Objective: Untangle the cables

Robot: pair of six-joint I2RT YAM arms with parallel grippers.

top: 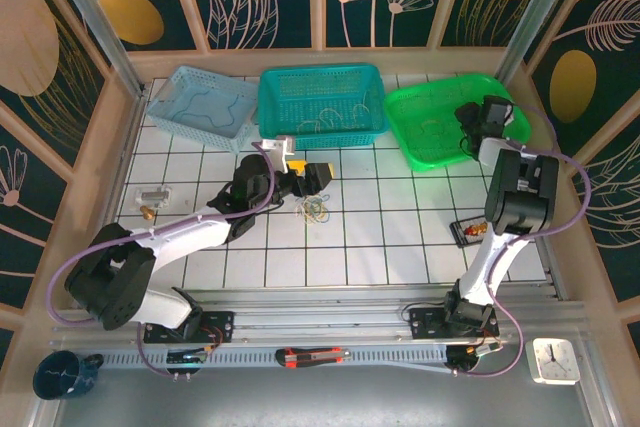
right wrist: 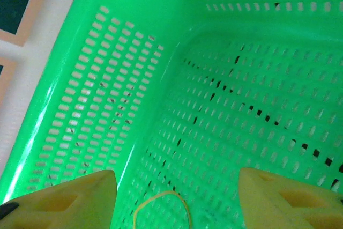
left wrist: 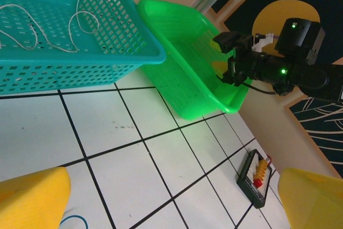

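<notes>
Thin cables spread around the teal plastic mesh basket (top: pixel 322 102)

A small tangle of thin blue, yellow and whitish wires (top: pixel 316 210) lies flat on the white tiles just in front of that basket. Inside it, a whitish wire (left wrist: pixel 48 25) sprawls in loose curves over the floor. A thin yellow wire loop (right wrist: pixel 161 207) lies in the green plastic basket (top: pixel 500 97) to its right. A thin squiggled wire (top: pixel 207 105), its colour hard to tell, lies in the pale blue basket (top: pixel 180 82) to its left.

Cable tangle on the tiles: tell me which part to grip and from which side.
Take a single outer loop at the edge of the cables, not the knotted middle, coming straight down. They lie flat on the table, so probably only a top approach lets the jaws straddle one strand. The open left gripper is nearest.
</notes>
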